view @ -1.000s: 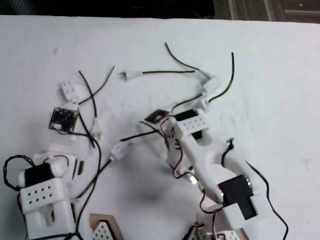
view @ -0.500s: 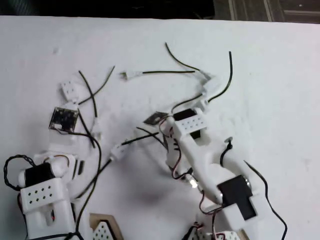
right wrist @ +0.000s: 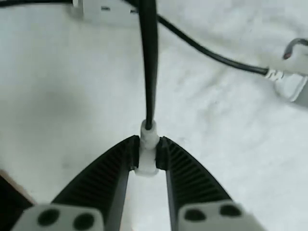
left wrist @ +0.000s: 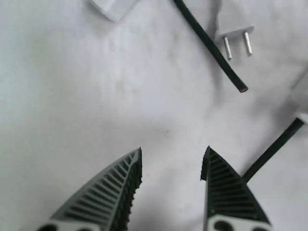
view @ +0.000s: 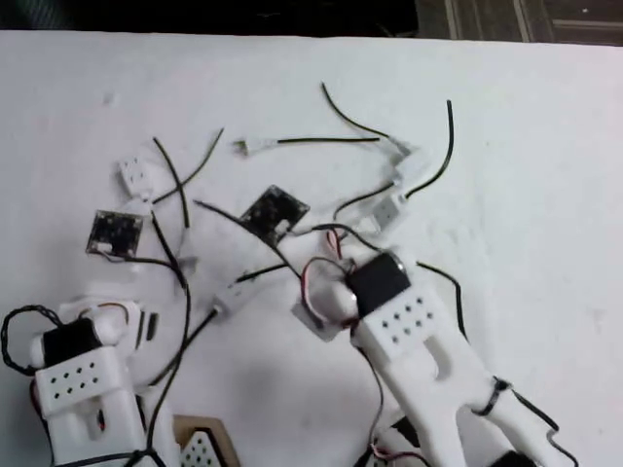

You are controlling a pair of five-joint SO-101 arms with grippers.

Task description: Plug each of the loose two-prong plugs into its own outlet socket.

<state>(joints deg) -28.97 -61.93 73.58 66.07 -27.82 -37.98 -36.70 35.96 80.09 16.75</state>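
High view: the right arm (view: 404, 326) has pulled back toward the near edge and swung round in the last second. The black camera board on its wrist, half covered before, now shows in the open, shifted a bit. The left arm (view: 78, 379) has moved just a little to the left, near left corner. Left wrist view: the left claw (left wrist: 173, 151) is apart over bare table (left wrist: 72, 96), holding nothing, with a loose plug (left wrist: 234, 30) ahead, prongs showing. Right wrist view: the right claw (right wrist: 147, 142) is clamped on a white plug (right wrist: 147, 156), its black cord (right wrist: 148, 62) running ahead. We read the pick as done; next is carrying it to a free socket.
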